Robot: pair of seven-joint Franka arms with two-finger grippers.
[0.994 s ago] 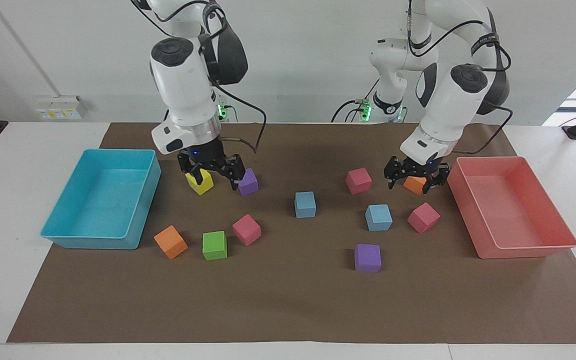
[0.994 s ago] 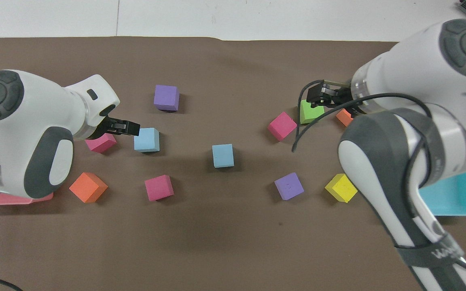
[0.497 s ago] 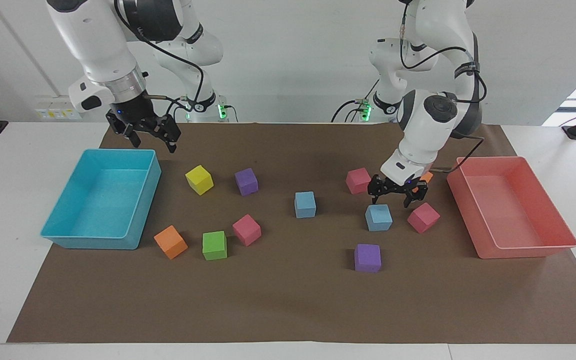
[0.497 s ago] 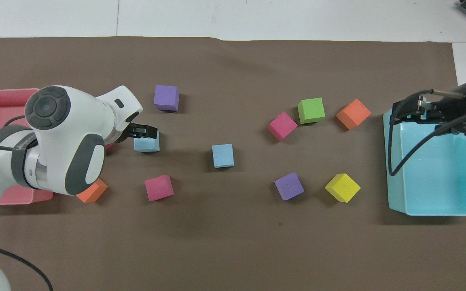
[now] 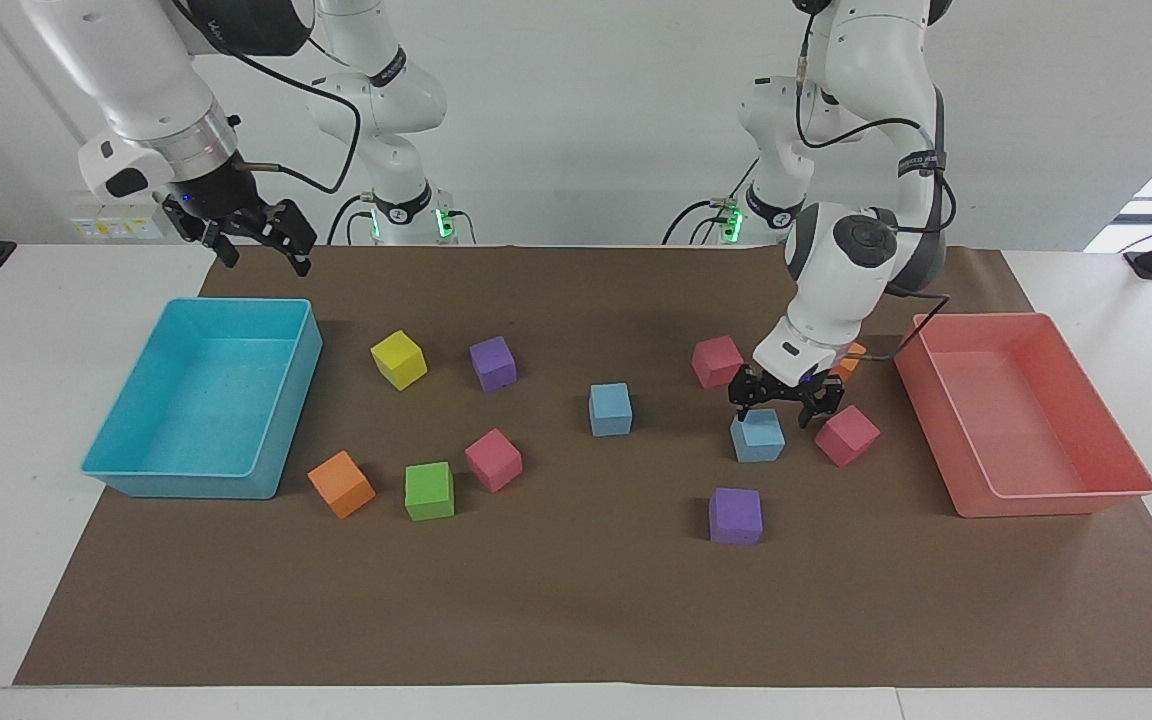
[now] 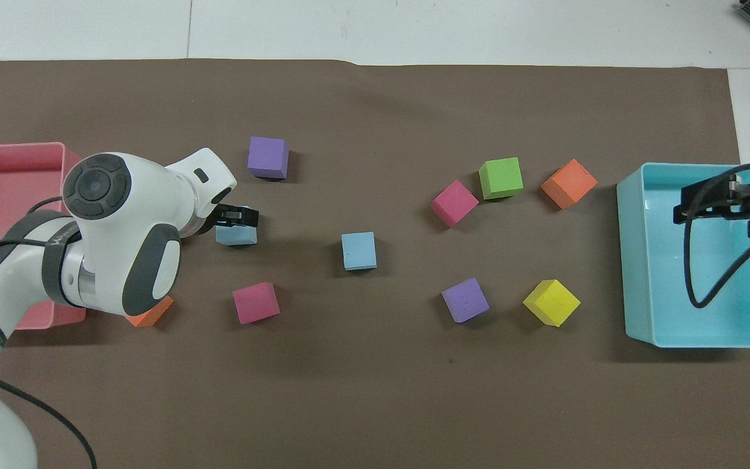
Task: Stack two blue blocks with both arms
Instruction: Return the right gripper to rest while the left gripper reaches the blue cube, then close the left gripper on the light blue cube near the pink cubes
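Two sky-blue foam cubes sit on the brown-papered bench [image 5: 576,620]: one [image 5: 610,409] mid-bench, the other [image 5: 757,436] toward the left arm's end, beside a pink foam cube [image 5: 847,435]. The left gripper [image 5: 782,398] hangs just over that second cube. The right gripper [image 5: 254,240] hangs over the turquoise plastic tray [image 5: 136,470].

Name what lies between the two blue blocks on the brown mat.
Nothing: between the middle blue block and the blue block under the left gripper, the mat is bare, in both views.
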